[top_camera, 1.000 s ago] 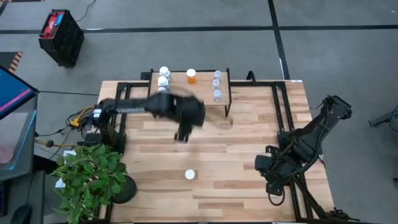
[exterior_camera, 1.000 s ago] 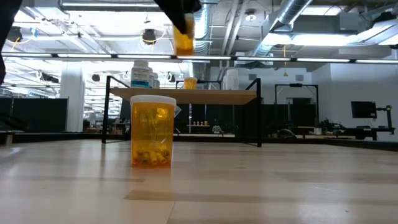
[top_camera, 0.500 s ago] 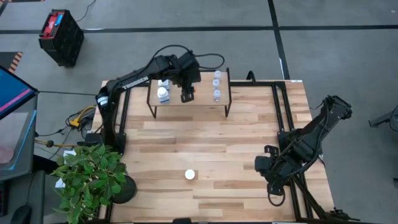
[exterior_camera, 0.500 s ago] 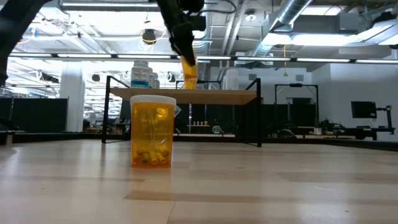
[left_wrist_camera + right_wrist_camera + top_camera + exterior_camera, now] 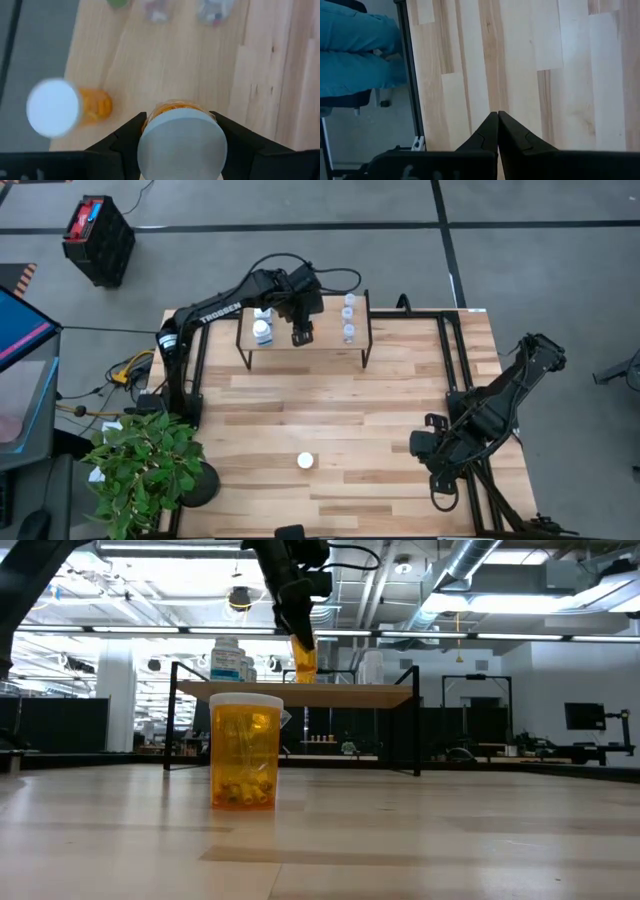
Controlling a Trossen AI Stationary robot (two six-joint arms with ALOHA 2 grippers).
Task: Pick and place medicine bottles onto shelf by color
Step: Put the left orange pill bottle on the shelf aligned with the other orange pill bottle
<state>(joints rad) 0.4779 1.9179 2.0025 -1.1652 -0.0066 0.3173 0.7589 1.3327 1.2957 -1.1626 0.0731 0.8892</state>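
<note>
Carried from mid-table, orange bottle (image 5: pixel 181 142) now hangs over shelf (image 5: pixel 330 340) centre, clamped in left gripper (image 5: pixel 299 337); right gripper (image 5: pixel 498 131) closed, empty.

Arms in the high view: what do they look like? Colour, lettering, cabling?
Both are matte black, jointed arms. The left arm carries white TROSSEN lettering along its link, and a black cable loops above its wrist. The left gripper has two dark, angular fingers. The right gripper has black, wedge-shaped fingers tapering to points.
</note>
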